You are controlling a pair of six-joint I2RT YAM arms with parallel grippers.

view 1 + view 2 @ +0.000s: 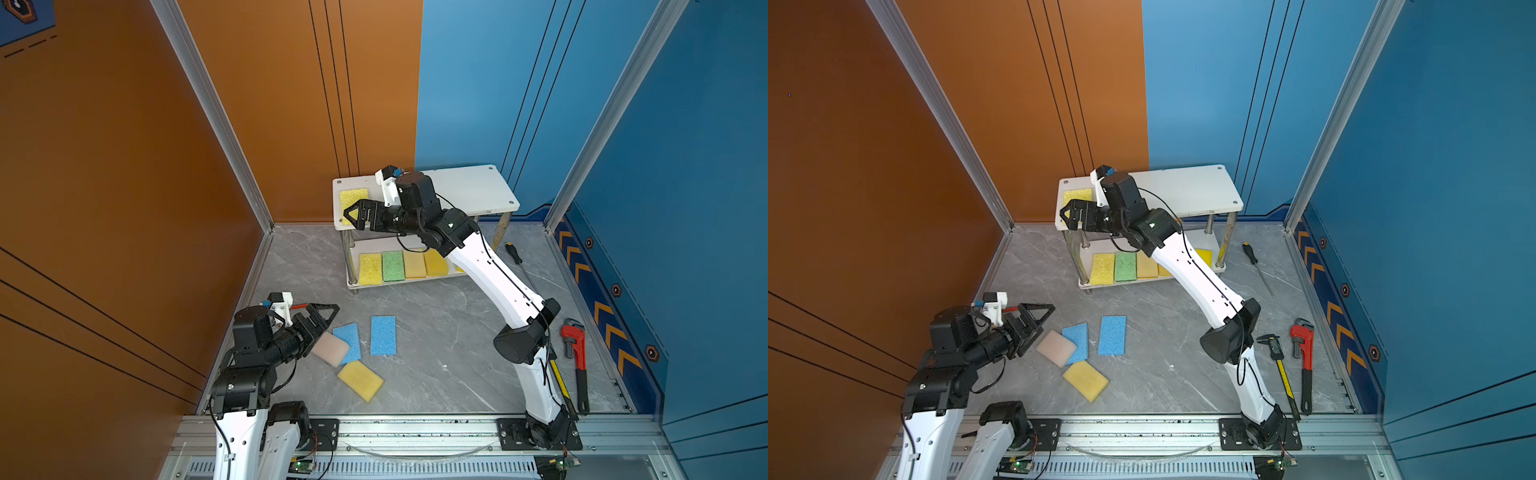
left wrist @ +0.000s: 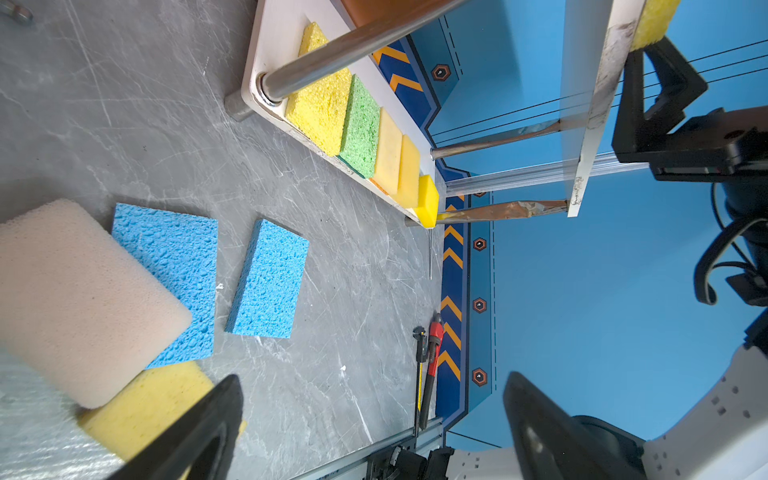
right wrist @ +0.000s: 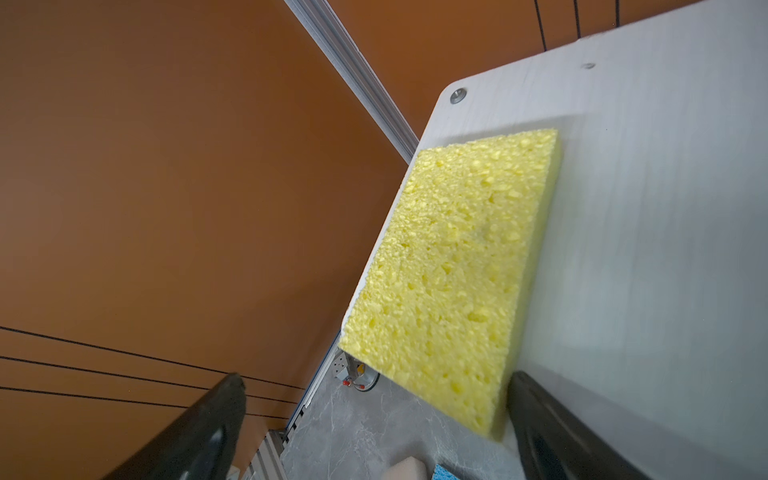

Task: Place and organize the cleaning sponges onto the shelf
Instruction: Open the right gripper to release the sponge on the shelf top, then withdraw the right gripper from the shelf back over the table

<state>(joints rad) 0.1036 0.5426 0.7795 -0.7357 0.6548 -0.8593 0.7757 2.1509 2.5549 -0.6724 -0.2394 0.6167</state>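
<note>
- The left gripper (image 1: pixel 328 322), lower left in both top views, has its jaws spread wide with nothing between them. It hovers well above the floor, just beside the whitish-pink sponge (image 1: pixel 331 349).
- The whitish-pink sponge lies on the grey floor (image 1: pixel 436 357), overlapping one corner of a blue sponge (image 1: pixel 348 340).
- A second blue sponge (image 1: pixel 383 335) lies apart, just to the right. A smooth yellow sponge (image 1: pixel 360 380) lies nearer the bottom edge.
- The right gripper (image 1: pixel 353 216), centre frame, also has its jaws spread and grips nothing. It reaches to the left end of the top board of the shelf (image 1: pixel 465 187).
- A porous yellow sponge (image 3: pixel 453 282) lies flat on that left end, along the board's edge. Whether a finger touches it cannot be told.
- On the lower board a row runs left to right, side by side: coarse yellow sponge (image 1: pixel 370 269), green sponge (image 1: pixel 393 266), pale tan sponge (image 1: pixel 414 264), deep yellow sponge (image 1: pixel 435 262).
- A bright yellow sponge (image 2: pixel 428 199) sits at the row's far end.
- At the right of the frame lie a screwdriver (image 1: pixel 515 255) and a red pipe wrench (image 1: pixel 575 353).
</note>
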